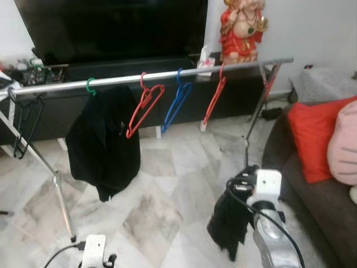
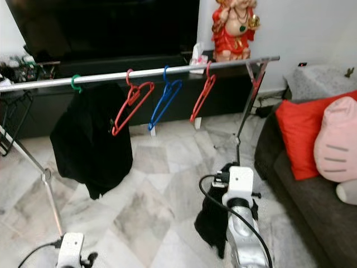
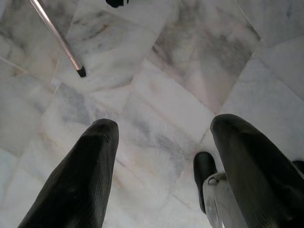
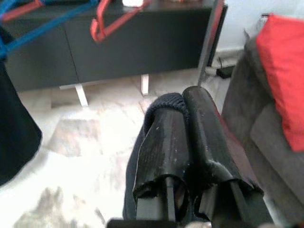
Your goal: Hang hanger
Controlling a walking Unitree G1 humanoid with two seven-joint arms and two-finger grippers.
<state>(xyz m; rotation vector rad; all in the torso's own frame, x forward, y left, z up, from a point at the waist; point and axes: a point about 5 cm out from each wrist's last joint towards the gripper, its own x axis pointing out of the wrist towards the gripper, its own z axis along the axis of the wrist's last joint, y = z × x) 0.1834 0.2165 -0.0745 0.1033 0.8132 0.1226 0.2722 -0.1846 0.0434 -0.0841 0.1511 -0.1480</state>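
A silver clothes rail (image 1: 150, 75) crosses the room at chest height. On it hang a black hanger (image 1: 25, 125) at the left end, a green hanger (image 1: 90, 86) carrying a black garment (image 1: 105, 142), a red hanger (image 1: 144, 106), a blue hanger (image 1: 177, 100) and another red hanger (image 1: 215, 97). Low on the right, in front of the rail, my right gripper (image 4: 183, 102) is shut on a dark garment (image 1: 228, 223) that droops below it; whether a hanger is inside it is hidden. My left gripper (image 3: 164, 128) is open and points down at the marble floor.
A grey sofa (image 1: 312, 201) with a red cushion (image 1: 315, 137) and a pink cushion (image 1: 343, 145) stands on the right. Behind the rail is a black TV console (image 1: 67, 111) with a red statue (image 1: 242, 28). The rack's legs (image 1: 61, 201) slant to the floor on the left.
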